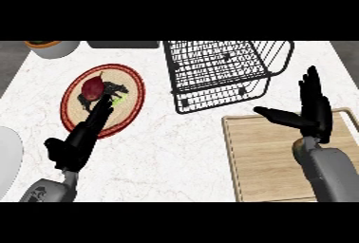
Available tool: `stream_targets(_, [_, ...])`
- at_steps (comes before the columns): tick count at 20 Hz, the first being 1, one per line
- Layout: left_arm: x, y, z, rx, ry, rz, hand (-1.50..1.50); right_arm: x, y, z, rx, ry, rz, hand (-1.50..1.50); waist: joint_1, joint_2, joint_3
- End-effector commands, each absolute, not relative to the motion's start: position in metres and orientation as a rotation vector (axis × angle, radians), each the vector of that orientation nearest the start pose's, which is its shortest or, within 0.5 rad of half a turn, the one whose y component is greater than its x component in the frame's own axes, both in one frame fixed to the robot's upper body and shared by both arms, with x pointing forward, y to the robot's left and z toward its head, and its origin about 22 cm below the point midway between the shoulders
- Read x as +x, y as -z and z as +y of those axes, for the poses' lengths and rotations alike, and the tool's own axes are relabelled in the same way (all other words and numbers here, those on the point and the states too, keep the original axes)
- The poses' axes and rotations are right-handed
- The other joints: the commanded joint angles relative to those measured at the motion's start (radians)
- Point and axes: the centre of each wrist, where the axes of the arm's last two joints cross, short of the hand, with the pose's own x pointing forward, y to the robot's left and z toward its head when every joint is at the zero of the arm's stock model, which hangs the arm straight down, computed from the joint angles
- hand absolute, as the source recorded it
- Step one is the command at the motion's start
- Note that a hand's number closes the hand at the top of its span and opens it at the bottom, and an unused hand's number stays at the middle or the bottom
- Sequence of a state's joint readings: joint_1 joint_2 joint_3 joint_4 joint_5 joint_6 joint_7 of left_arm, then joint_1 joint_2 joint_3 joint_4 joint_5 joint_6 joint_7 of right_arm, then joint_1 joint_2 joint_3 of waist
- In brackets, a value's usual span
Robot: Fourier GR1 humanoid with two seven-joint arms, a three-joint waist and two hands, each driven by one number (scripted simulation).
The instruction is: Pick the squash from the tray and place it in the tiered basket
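Note:
A dark red squash [92,87] lies on a round woven tray [130,92] with a red rim, at the left of the counter. My left hand [79,140] stretches up over the tray's lower part, its straight fingers ending just below and right of the squash, close to a small green bit [118,99]. The hand is open and holds nothing. The black wire tiered basket [219,71] stands at the back, right of the tray. My right hand [308,111] is open, fingers up, over the wooden board, right of the basket.
A wooden cutting board [270,159] covers the right front of the counter. A white bowl [54,47] sits at the back left corner, a dark object [123,44] at the back edge, and a white plate's rim [8,159] at the far left.

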State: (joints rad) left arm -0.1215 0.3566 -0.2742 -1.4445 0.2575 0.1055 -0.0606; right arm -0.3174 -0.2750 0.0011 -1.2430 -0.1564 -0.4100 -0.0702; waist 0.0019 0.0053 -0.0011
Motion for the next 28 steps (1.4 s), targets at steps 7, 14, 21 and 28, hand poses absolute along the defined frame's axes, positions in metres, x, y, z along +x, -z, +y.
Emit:
stream_targets(7, [0.253,0.028,0.240,-0.051,0.197,-1.515,0.00,0.299,-0.085,-0.293,-0.718,-0.160,-1.635,-1.50,-0.030,-0.017,-0.005])
stream_targets(14, [0.252,0.027,0.239,-0.033,0.200,-1.503,0.00,0.280,-0.100,-0.333,-0.960,-0.694,-1.097,-1.50,-0.045,-0.023,-0.014])
stream_targets(21, [0.257,0.021,0.250,-0.056,0.220,-1.520,0.00,0.263,-0.159,-0.274,-0.946,-0.940,-0.820,-1.50,-0.025,-0.019,-0.006])
stream_targets(28, [0.256,0.026,0.239,-0.063,0.213,-1.529,0.00,0.234,-0.197,-0.229,-0.967,-0.891,-0.733,-1.50,-0.007,-0.010,-0.001])
